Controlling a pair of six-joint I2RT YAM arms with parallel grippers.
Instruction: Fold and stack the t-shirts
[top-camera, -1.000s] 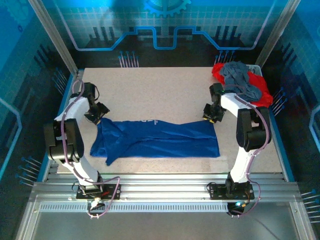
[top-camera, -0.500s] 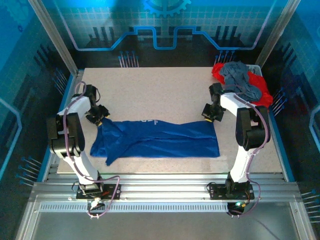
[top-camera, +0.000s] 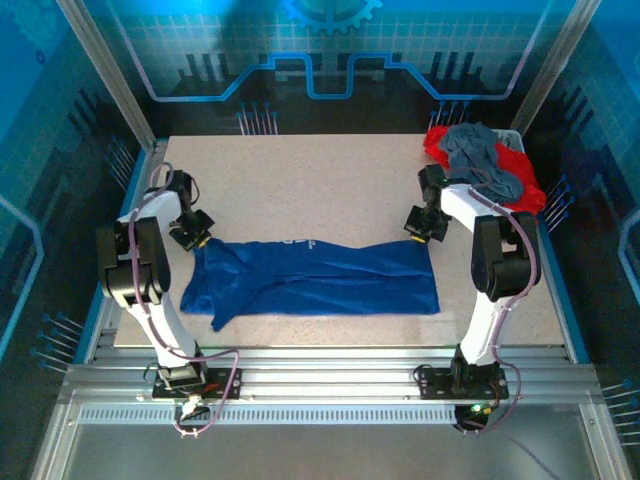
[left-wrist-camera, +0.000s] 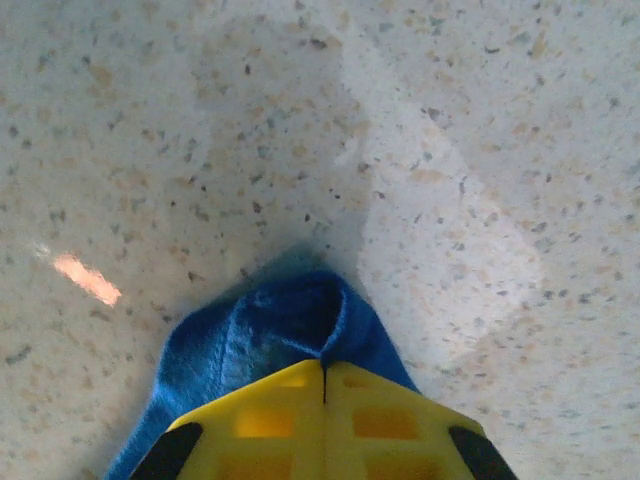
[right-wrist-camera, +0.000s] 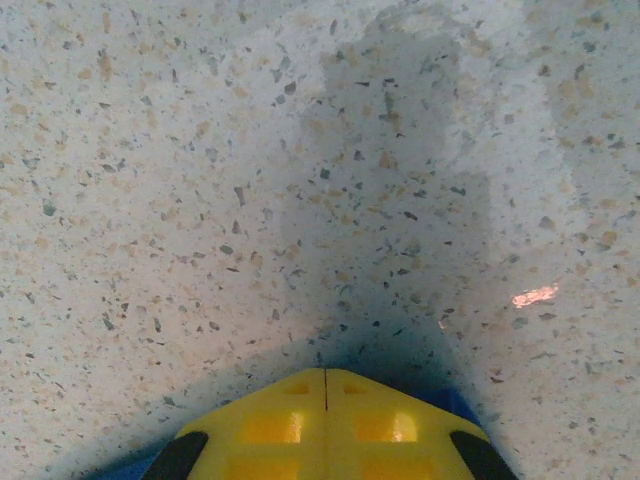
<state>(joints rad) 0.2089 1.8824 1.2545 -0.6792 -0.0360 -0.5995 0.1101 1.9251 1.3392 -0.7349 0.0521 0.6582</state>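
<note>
The speckled tabletop (top-camera: 330, 180) carries the blue t-shirt (top-camera: 320, 280), which lies as a long band folded lengthwise, its left end rumpled and its right end fairly square. Well apart from the blue t-shirt, beyond its far right corner, the red and grey tees (top-camera: 485, 165) sit in a loose heap.

The left fingers (top-camera: 197, 238) are at the blue t-shirt's far left corner. The left wrist view shows them pressed together (left-wrist-camera: 300, 410) with a small peak of blue cloth (left-wrist-camera: 290, 320) pinched between them and poking out in front. The right fingers (top-camera: 420, 228) are at the far right corner, also closed (right-wrist-camera: 300, 405). Only slivers of blue (right-wrist-camera: 460, 402) show at their sides, so that grip looks thinner.

The blue t-shirt is light, soft and limp. It will probably sag and swing between the two holds, and drag on the tabletop rather than slide cleanly. The corners of the far edge are sensible places to hold, provided every layer is caught. A pinch this shallow could slip off the hem or lift only the top layer.
</note>
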